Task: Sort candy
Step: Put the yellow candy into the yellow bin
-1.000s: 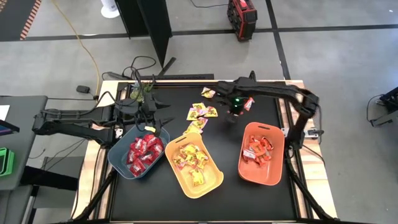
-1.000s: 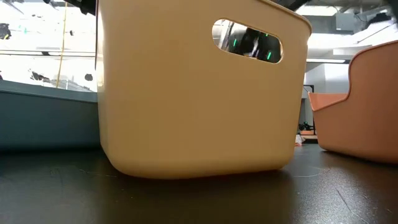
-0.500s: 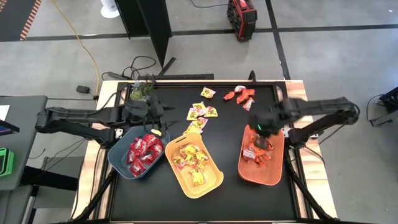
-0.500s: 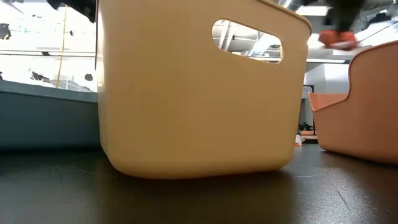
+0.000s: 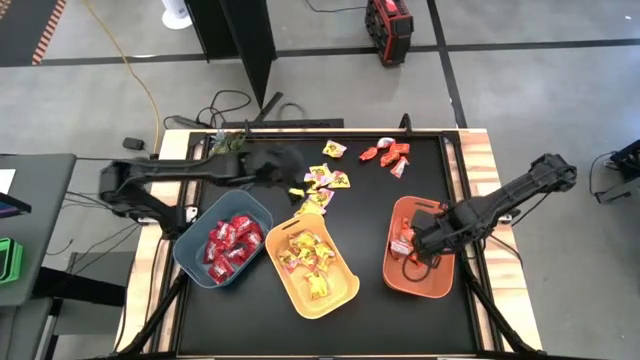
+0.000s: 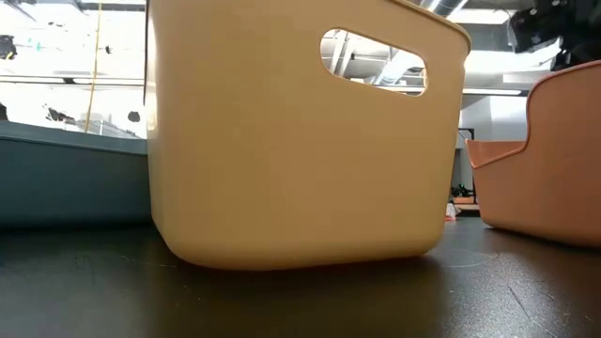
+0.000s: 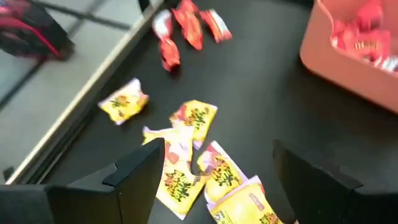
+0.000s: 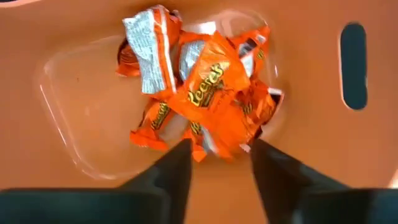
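counter (image 5: pixel 370 200): black top, filled centre of the high view.
bins: blue-grey bin (image 5: pixel 192 252) lower left w/ deep red candy (image 5: pixel 230 240); yellow bin (image 5: pixel 345 285) centre w/ yellow candy (image 5: pixel 308 255); orange bin (image 5: pixel 440 282) lower right w/ orange-red candy (image 8: pixel 208 93).
right gripper (image 8: pixel 217 163): hung over orange bin, fingers (image 8: pixel 171 171) parted, nothing between.
left gripper (image 7: pixel 214 171): upper centre-left, fingers (image 7: pixel 140 171) spread wide, empty, above loose yellow sweets (image 7: pixel 193 115).
loose orange-red sweets (image 5: pixel 388 155): upper right of centre.

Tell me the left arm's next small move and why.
Probably lower the left tool onto the yellow candies lying loose on the black table. Its fingers are open and it hovers right above that cluster, with nothing held. The right tool is over the orange bin, fingers apart, above the orange candies there.
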### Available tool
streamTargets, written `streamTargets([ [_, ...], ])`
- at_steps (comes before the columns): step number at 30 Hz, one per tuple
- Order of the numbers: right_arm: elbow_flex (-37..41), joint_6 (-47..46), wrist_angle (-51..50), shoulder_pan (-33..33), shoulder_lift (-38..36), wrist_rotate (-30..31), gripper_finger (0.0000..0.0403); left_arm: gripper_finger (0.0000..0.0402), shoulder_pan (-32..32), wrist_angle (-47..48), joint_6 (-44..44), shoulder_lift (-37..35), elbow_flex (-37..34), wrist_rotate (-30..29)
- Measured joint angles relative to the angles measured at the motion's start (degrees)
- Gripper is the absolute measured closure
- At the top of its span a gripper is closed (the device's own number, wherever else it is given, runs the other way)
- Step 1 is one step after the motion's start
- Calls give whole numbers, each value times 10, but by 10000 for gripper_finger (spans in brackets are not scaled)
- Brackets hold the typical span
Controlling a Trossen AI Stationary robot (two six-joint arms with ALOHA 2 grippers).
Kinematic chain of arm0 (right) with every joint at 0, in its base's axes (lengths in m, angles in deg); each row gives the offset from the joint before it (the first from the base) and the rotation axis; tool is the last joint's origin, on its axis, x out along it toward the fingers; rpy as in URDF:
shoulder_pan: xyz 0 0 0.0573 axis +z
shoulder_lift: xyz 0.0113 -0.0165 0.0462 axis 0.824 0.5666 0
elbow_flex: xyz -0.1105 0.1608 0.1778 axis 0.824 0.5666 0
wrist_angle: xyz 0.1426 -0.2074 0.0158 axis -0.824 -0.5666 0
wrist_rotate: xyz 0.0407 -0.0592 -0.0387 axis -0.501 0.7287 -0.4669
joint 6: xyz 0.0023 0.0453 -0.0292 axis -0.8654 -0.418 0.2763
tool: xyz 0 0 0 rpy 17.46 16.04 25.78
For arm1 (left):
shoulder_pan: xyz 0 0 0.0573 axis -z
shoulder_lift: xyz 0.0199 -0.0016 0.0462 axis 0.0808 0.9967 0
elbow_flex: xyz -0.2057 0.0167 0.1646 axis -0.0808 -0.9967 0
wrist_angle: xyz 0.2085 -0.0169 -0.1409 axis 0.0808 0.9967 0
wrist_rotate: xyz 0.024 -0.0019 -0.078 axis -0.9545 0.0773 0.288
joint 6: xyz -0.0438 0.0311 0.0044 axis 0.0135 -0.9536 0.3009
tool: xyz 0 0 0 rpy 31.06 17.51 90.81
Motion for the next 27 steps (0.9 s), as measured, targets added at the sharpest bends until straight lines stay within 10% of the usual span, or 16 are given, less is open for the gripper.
streamTargets([
  [11,0,151,122,13,-1,181,95,108,-113,247,-6,244,262,165],
  [27,-1,311,264,2,-67,356,97,108,-232,183,133,418,411,191],
])
